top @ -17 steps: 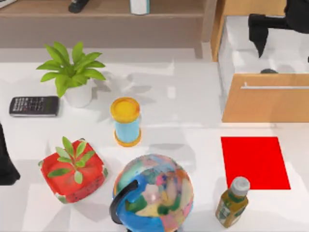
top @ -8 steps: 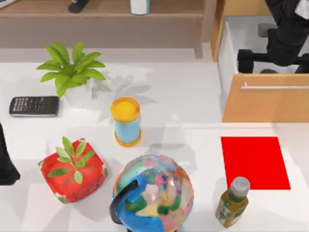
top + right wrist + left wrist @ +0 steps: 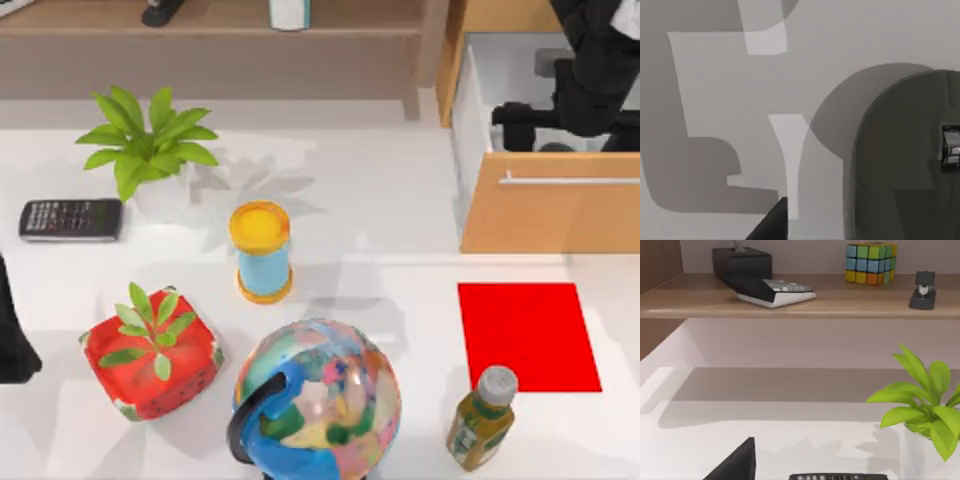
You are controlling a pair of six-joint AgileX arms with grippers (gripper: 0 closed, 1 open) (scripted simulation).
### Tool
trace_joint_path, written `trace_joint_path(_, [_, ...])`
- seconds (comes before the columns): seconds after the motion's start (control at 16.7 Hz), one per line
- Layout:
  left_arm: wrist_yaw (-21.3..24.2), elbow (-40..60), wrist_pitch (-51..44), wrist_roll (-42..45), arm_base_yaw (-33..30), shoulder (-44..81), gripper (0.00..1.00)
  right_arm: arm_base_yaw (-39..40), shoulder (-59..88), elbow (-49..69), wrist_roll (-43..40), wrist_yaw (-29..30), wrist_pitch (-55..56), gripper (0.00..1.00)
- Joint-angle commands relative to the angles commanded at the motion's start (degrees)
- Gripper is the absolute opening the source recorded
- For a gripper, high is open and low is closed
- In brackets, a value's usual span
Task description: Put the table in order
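The white table (image 3: 380, 200) carries a potted plant (image 3: 150, 150), a black calculator (image 3: 70, 219), a yellow-and-blue sand timer (image 3: 261, 251), a red pot with a seedling (image 3: 150, 355), a colourful globe (image 3: 320, 400), a green bottle (image 3: 483, 418) and a red mat (image 3: 527, 334). My right gripper (image 3: 505, 120) hangs inside the open light-wood drawer (image 3: 540, 215), beside a dark mouse (image 3: 556, 147); the right wrist view has the mouse (image 3: 900, 160) lying on the drawer floor. My left arm (image 3: 10, 340) is parked at the table's left edge.
A brown wooden shelf (image 3: 220, 20) runs along the back. In the left wrist view the shelf (image 3: 790, 300) bears a desk phone (image 3: 762, 282), a colour cube (image 3: 871, 262) and a stapler (image 3: 922, 290). The drawer front juts over the table's right side.
My right arm came down and forward into the drawer during the first half second, then barely shifted. The table objects and my left arm stayed put.
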Motion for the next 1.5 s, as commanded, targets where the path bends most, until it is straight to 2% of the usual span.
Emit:
trace_joint_path(0.48, [0.0, 0.0, 0.0, 0.0, 0.0, 0.0, 1.00, 0.0, 0.0, 0.0, 0.0, 0.0, 0.0, 0.02])
trace_joint_path(1.14, [0.0, 0.0, 0.0, 0.0, 0.0, 0.0, 1.00, 0.2, -0.5, 0.2, 0.1, 0.1, -0.4, 0.00])
trace_joint_path(1.5, [0.0, 0.0, 0.0, 0.0, 0.0, 0.0, 1.00, 0.4, -9.0, 0.4, 1.4, 1.9, -6.0, 0.00])
